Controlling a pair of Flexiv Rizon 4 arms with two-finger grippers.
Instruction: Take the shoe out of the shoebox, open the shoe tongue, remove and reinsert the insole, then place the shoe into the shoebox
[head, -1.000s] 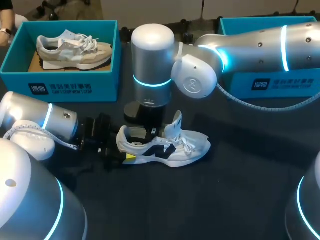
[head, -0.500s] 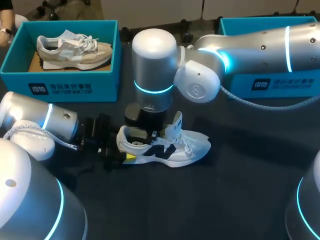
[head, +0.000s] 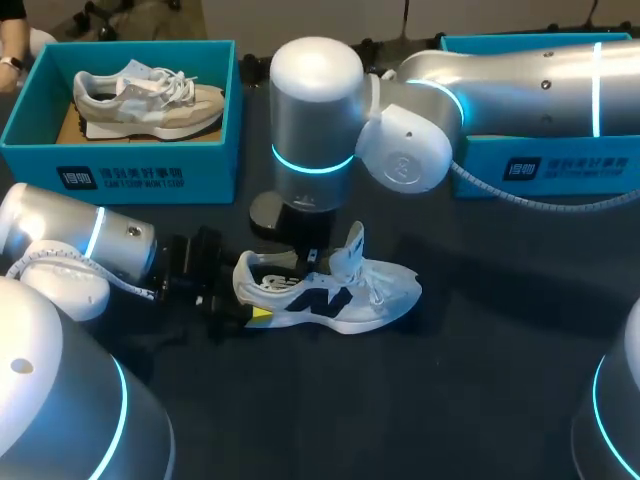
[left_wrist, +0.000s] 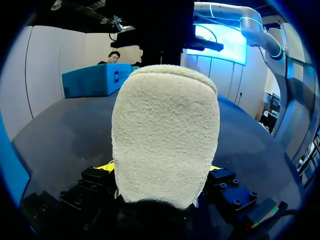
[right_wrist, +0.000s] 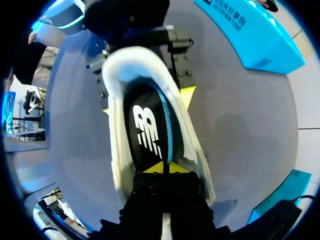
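White shoe (head: 330, 295) upright on the table (head: 480, 380), tongue (head: 350, 250) lifted; black insole (right_wrist: 147, 130) inside.

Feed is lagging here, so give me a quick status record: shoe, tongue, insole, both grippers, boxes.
shoe: white shoe, upright on the table, outside both boxes
tongue: lifted, standing up
insole: black insole in the shoe's opening, blue edge showing
left gripper: at the heel, one finger on each side, shut on it
right gripper: over the opening, tips together on the insole's front part
left shoebox: holds a beige shoe
right shoebox: partly hidden behind the right arm; contents not visible
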